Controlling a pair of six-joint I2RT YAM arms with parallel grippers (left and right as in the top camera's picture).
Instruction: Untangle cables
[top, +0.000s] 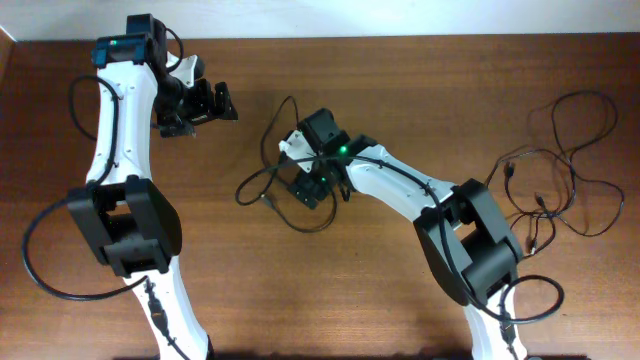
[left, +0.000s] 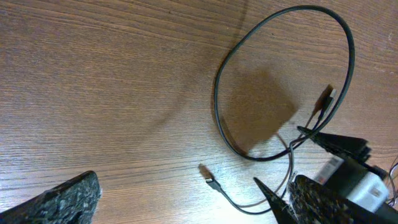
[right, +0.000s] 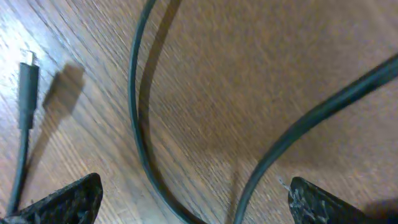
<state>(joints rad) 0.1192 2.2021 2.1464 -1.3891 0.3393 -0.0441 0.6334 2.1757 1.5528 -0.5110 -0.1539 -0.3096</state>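
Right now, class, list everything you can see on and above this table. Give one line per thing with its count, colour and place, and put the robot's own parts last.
table: one, brown wood, under everything.
centre cable: at least one, thin black, looped mid-table below the right hand, a plug end lying loose.
right-side cables: several, thin black, loose loops near the table's right edge; exact count unclear.
arm leads: two, thick black, one looping beside each arm's base.
arms: two, white and black, one left, one right.
left hand: one, black, open, far left, holding nothing.
right hand: one, black, open, over the centre cable, not gripping it.
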